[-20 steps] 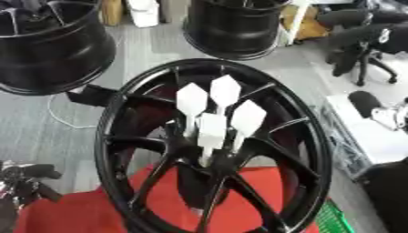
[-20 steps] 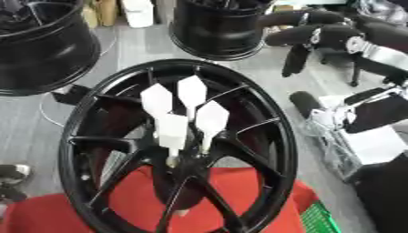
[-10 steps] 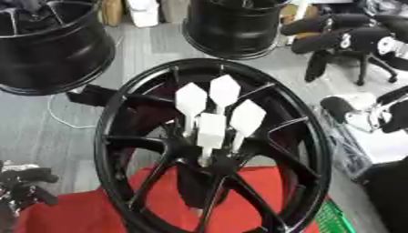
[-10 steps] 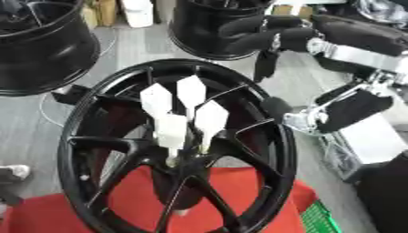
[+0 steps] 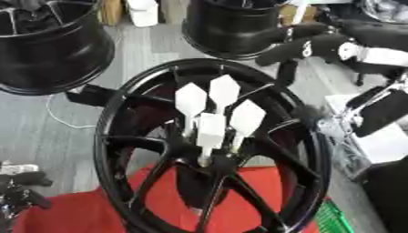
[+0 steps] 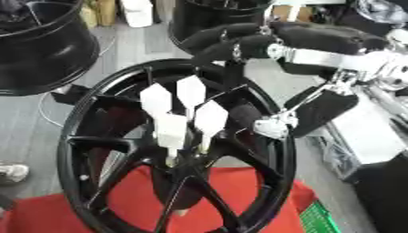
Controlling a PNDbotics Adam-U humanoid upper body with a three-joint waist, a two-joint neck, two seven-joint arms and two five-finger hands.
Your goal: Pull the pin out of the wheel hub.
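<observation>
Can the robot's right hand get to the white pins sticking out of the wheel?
Probably yes. The right hand hangs open over the right side of the wheel, and nothing sits between it and the white pins, which stand up in the open.

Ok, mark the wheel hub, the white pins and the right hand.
wheel hub (image 5: 209, 164), left eye view, centre where the spokes meet.
white pins (image 5: 226, 89), left eye view, top pin's flat head.
right hand (image 6: 239, 43), right eye view, finger.
</observation>
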